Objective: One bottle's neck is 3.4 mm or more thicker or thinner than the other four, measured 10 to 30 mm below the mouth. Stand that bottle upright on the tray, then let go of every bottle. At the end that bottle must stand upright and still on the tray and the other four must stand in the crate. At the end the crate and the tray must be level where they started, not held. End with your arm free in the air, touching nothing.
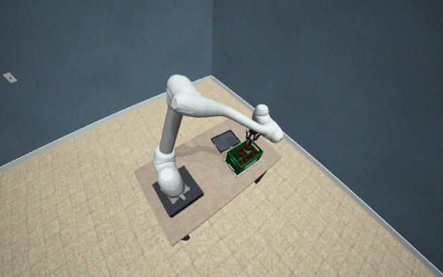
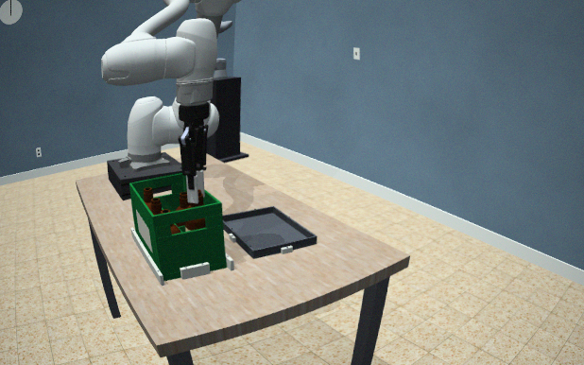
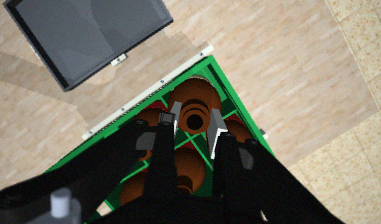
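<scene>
The green crate [image 1: 238, 168] [image 2: 195, 252] [image 3: 242, 105] stands level on the table, with brown bottles in its cells. My gripper [image 1: 249, 141] [image 2: 196, 195] [image 3: 194, 116] points down over the crate and is shut on the neck of the bottle [image 1: 249, 147] [image 2: 196, 224] [image 3: 195, 95] in the corner cell on the tray's side. That bottle is upright inside the crate; its base is hidden. The other bottles, such as one [image 1: 241, 153] [image 3: 188, 165] beside it, stand in other cells. The dark tray [image 1: 225, 141] [image 2: 270, 232] [image 3: 98, 35] lies flat and holds no bottle. Neck thickness differences cannot be told.
White stops [image 2: 195, 270] [image 3: 162, 81] stand around the crate's foot, and small ones [image 2: 286, 250] [image 3: 119, 59] at the tray's edges. The crate's walls rise around the bottles, and the fingers reach down near its rim. The arm's dark base plate [image 1: 187, 195] is at the table's other end.
</scene>
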Controlling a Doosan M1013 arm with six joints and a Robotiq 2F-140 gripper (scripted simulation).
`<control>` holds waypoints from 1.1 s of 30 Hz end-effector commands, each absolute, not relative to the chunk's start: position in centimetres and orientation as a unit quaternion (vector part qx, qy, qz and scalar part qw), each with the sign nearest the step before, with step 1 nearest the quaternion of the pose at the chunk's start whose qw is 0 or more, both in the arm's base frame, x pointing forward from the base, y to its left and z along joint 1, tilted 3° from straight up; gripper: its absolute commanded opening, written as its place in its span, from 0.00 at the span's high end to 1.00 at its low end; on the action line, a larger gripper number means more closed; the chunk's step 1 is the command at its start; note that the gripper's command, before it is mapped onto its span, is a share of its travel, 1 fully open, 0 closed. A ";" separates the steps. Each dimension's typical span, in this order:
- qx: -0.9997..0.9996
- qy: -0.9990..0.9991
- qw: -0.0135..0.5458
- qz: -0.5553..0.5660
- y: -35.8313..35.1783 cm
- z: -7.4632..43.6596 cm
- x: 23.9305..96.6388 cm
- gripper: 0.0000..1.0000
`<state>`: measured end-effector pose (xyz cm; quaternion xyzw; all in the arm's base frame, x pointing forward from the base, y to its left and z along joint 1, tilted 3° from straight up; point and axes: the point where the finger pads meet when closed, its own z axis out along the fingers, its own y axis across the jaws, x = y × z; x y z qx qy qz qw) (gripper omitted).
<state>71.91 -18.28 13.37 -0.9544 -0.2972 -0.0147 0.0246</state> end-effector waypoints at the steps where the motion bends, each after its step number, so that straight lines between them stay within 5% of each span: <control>1: -0.955 -0.295 0.023 -0.016 -18.4 13.7 72.1 1.00; 33: -0.955 -0.295 0.023 -0.016 -18.6 15.1 72.1 1.00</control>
